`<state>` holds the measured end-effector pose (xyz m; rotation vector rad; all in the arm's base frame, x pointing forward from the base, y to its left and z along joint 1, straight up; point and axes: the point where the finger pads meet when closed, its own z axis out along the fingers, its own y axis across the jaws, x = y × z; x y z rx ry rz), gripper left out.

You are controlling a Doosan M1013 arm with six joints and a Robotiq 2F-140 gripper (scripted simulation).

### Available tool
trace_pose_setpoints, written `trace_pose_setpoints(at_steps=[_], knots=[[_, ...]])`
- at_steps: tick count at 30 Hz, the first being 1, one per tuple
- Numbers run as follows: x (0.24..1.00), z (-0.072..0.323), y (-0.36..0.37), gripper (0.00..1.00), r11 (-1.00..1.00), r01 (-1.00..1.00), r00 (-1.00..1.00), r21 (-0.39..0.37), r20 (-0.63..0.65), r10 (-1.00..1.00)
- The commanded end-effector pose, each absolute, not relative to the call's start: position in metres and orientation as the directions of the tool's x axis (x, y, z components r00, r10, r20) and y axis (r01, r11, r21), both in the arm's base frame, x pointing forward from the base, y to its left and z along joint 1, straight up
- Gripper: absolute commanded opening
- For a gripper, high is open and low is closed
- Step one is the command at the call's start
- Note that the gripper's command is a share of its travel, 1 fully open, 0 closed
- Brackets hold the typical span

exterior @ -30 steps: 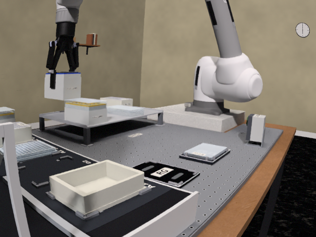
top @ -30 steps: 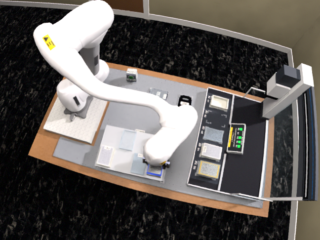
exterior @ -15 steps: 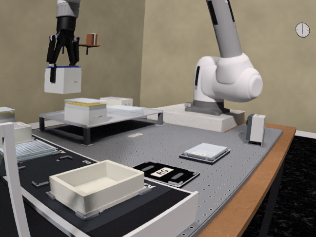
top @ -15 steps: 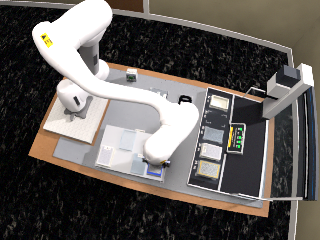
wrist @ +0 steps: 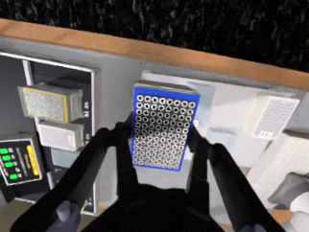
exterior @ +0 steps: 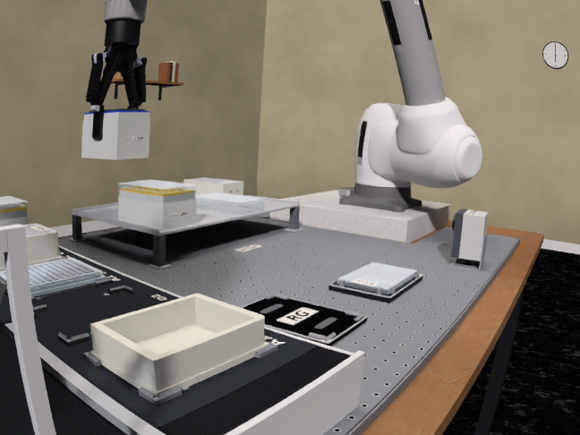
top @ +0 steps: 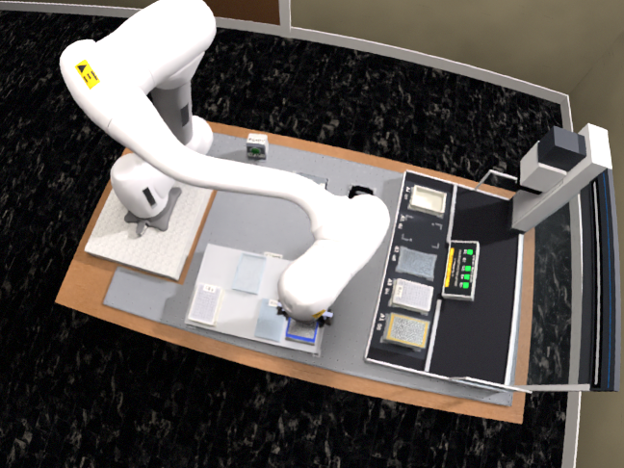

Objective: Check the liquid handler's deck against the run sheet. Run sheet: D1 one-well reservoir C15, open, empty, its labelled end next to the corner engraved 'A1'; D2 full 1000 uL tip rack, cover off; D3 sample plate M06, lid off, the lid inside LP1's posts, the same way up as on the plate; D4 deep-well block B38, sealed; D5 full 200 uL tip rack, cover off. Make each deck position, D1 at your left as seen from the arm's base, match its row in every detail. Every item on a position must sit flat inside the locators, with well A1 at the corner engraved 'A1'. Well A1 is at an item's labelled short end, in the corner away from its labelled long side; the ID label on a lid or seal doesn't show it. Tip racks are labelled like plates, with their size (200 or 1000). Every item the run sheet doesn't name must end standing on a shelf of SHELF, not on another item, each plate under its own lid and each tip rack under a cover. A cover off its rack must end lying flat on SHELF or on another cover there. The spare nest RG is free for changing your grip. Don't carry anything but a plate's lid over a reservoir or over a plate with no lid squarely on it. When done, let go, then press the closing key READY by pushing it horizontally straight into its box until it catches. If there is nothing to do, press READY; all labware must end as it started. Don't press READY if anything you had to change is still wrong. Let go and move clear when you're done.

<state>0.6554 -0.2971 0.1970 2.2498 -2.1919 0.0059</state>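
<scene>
My gripper (exterior: 115, 105) is shut on the long sides of a blue-rimmed tip rack (exterior: 115, 134) with no cover, and holds it level, well above the shelf. The rack also shows in the wrist view (wrist: 162, 127), its holes filled with tips, and from above (top: 301, 330). On the deck, the white reservoir (top: 427, 199) stands in the first position. The second position (top: 422, 232) is bare. Then come a clear plate (top: 416, 263), a white block (top: 412, 295) and a yellow-rimmed rack (top: 406, 329).
On the shelf stand a covered yellow-rimmed rack (exterior: 156, 203), a white box (top: 205, 303) and two flat clear covers (top: 249, 272) (top: 268, 320). A lid (exterior: 377, 279) lies inside posts beside the RG nest (exterior: 305, 319). The READY box (exterior: 469, 236) stands near the arm's base.
</scene>
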Motion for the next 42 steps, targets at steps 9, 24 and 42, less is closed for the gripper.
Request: trace_pose_setpoints(at_steps=[9, 24, 42], knots=[[0.656, 0.214, -0.297, 0.10, -0.026, -1.000, 0.026, -0.003, 0.003, -1.000], [0.656, 0.236, -0.297, 0.10, -0.026, -1.000, 0.026, -0.003, 0.003, -1.000], [0.655, 0.262, -0.297, 0.10, -0.026, -1.000, 0.026, -0.003, 0.003, -1.000]])
